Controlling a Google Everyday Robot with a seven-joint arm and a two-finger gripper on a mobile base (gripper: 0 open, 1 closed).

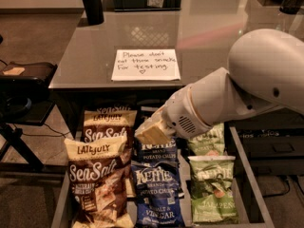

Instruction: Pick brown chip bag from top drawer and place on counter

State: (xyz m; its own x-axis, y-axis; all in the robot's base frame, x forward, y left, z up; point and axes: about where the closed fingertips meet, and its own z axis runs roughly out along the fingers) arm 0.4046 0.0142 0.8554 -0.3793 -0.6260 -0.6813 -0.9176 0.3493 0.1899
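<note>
My gripper [151, 133] hangs over the top drawer [248, 177], low above the back of the middle row; its pale tip sits just above the rear blue Kettle bag [156, 152] and just beside the right edge of the middle brown chip bag [108, 123]; whether it is open or closed I cannot tell, and I see nothing held in it; my white arm [247, 87] slants down to it from the upper right, crossing the front edge of the counter [95, 56].

Three brown chip bags lie in the left row; the front brown chip bag [99, 184] overlaps the lower part of the middle one; each has its long axis running from the drawer's front to its back, with the cream "LATE JULY" band pointing toward the counter and the pictured chips toward the near end; their faces are turned up, and the front bag leans slightly to the left.

A second blue Kettle bag [159, 196] fills the front of the middle row; two green bags [213, 189] lie in the right row, the rear one partly under my arm.

On the counter a white handwritten note [146, 64] lies near the front edge.
</note>
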